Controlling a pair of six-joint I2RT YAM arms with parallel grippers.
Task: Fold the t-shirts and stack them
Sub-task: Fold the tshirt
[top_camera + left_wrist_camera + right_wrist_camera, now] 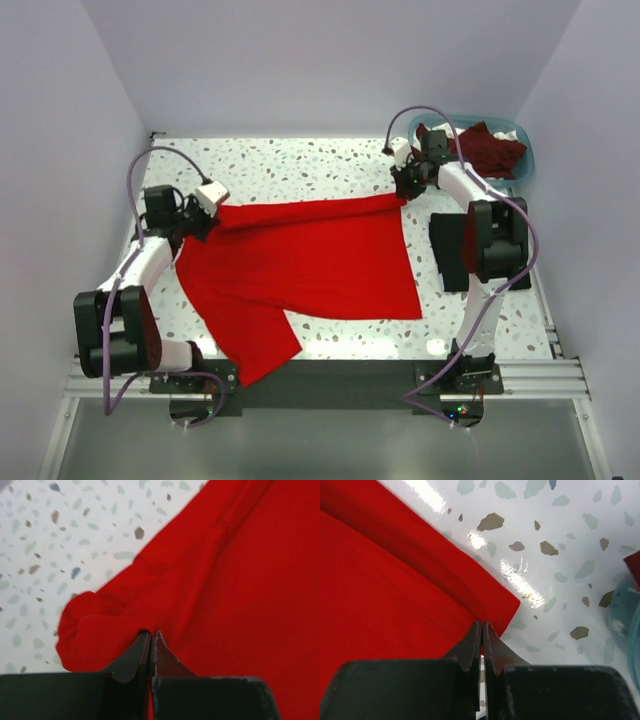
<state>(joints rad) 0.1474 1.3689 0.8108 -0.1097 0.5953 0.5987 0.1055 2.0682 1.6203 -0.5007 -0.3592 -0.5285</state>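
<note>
A bright red t-shirt lies spread across the speckled table, its far edge folded over and one part trailing to the near edge. My left gripper is shut on the shirt's far left corner, where the cloth bunches around the closed tips. At the far right corner, my right gripper is shut on the folded red edge. A dark maroon t-shirt is heaped in the basket. A flat black t-shirt lies on the table beneath the right arm.
The light blue plastic basket stands at the far right corner, and its rim shows in the right wrist view. White walls close in the table on three sides. Bare table stretches behind the red shirt.
</note>
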